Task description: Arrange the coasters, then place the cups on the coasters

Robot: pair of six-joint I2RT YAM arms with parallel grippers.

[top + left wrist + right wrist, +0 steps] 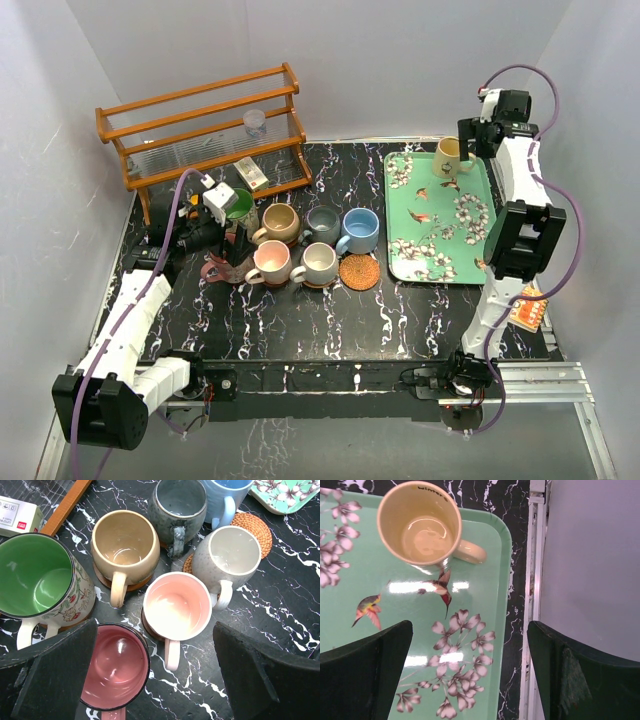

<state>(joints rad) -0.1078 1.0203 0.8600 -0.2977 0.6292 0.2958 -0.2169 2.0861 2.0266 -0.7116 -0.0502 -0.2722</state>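
Note:
Six cups stand in a cluster on brown and wicker coasters: green (pixel 35 575), tan (pixel 125 542), grey-blue (pixel 177 502), blue (pixel 225 495), cream (pixel 232 550) and pink (pixel 177 605). A bare wicker coaster (pixel 359 271) lies right of the cream cup. My left gripper (pixel 155 675) hangs open over the cluster's near left. The maroon cup (pixel 112 665) stands on the table below its open fingers. A yellow cup (pixel 420 525) stands upright on the green tray (pixel 485 605). My right gripper (pixel 470 675) is open above the tray's edge, just short of that cup and holding nothing.
A wooden rack (pixel 200 120) stands at the back left with a clear plastic cup (pixel 255 122) on it. A small box (pixel 252 173) lies below it. The flowered tray (pixel 440 215) fills the right side. An orange object (pixel 527 312) lies by the right arm.

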